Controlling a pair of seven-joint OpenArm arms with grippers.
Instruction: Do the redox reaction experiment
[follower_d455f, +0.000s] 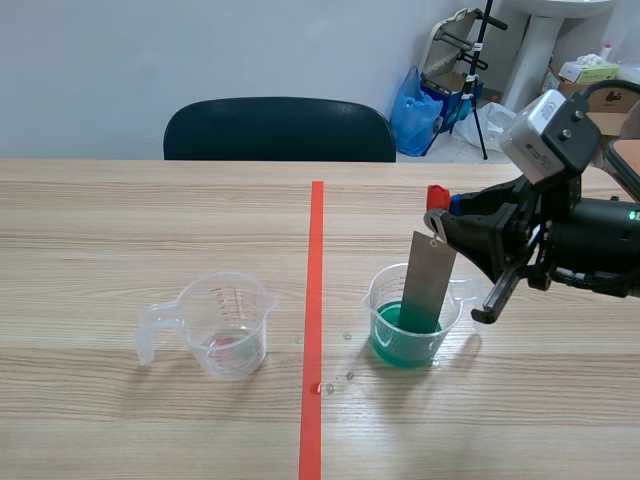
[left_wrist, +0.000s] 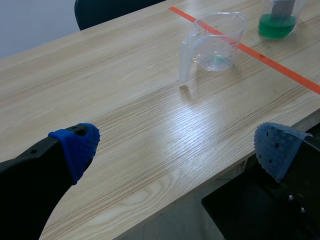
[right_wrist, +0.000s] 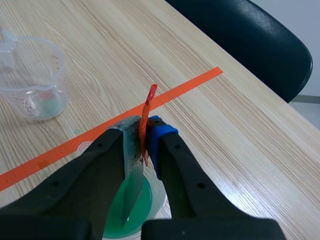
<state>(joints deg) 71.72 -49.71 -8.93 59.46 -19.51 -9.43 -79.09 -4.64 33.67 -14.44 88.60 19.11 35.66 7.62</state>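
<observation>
In the scene view, a metal strip (follower_d455f: 428, 285) is held by the right gripper (follower_d455f: 447, 222), dipped in green solution (follower_d455f: 395, 348) in a measuring cup (follower_d455f: 372, 300). In the left wrist view, the left gripper (left_wrist: 175, 145) is seen wide open on nothing; in the right wrist view, the strip's top is clamped tight, so immersion is judged done, withdrawal left.

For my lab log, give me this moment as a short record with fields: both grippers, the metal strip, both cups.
right gripper: shut on metal strip, above green cup
metal strip: tilted, lower end in the green liquid
green cup: right of tape line
clear cup: left of tape line, upright, nothing gripping it
left gripper: open, at the table's near edge
</observation>
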